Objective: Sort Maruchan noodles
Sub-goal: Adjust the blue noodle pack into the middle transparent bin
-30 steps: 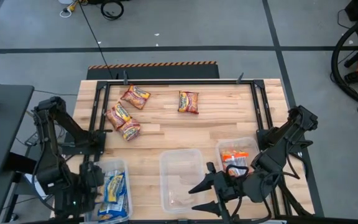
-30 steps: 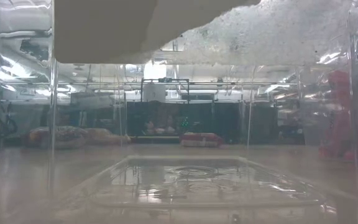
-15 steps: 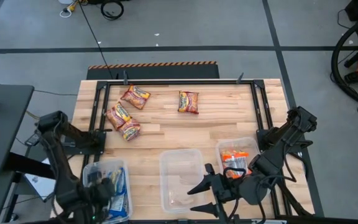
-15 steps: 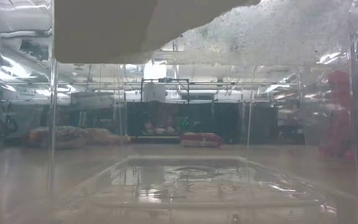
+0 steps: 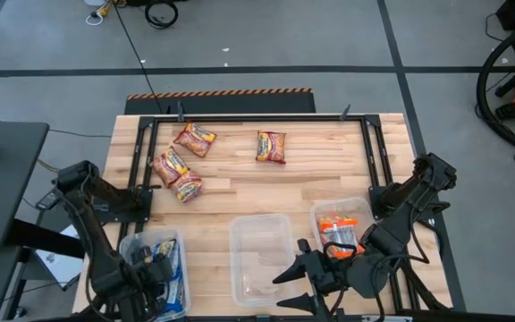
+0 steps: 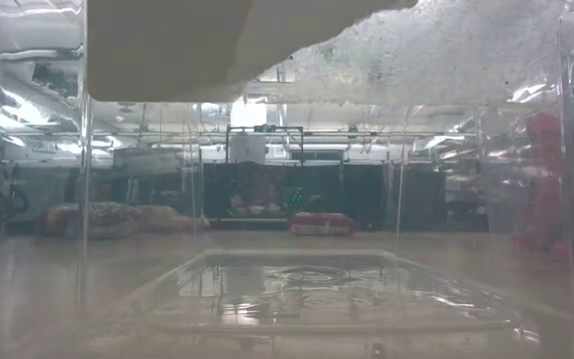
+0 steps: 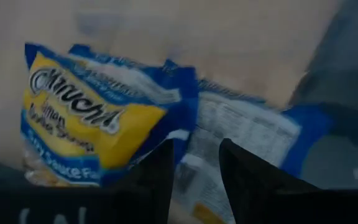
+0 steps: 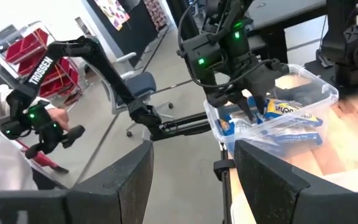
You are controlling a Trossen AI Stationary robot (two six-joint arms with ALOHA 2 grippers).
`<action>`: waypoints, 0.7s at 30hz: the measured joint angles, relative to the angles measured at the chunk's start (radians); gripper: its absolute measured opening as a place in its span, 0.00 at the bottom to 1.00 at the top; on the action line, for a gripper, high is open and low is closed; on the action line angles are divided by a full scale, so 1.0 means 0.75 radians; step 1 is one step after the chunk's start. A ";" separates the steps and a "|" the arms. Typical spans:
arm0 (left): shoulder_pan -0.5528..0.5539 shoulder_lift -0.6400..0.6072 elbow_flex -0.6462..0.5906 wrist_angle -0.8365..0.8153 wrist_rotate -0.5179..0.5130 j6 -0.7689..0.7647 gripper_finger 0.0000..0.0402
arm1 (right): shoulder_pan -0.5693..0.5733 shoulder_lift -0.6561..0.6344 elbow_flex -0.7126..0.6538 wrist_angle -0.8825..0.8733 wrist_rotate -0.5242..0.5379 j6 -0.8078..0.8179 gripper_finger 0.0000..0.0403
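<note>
Presumably, the blue packet (image 7: 98, 118) is best released only once the part-open left gripper (image 7: 194, 168), holding nothing clearly, is inside the bin (image 5: 129, 246).

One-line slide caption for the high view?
Left gripper reaches into the bin of blue packets; four dark red packets await sorting.

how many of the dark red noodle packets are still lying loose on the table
4. One packet lies near the far rail; two, and, touch just nearer the bins; one lies alone toward the middle. Others may be hidden by the arms.
</note>
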 joint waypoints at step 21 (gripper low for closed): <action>-0.003 0.154 0.112 -0.262 0.155 0.119 0.33 | 0.000 -0.001 0.000 -0.064 -0.004 0.009 0.57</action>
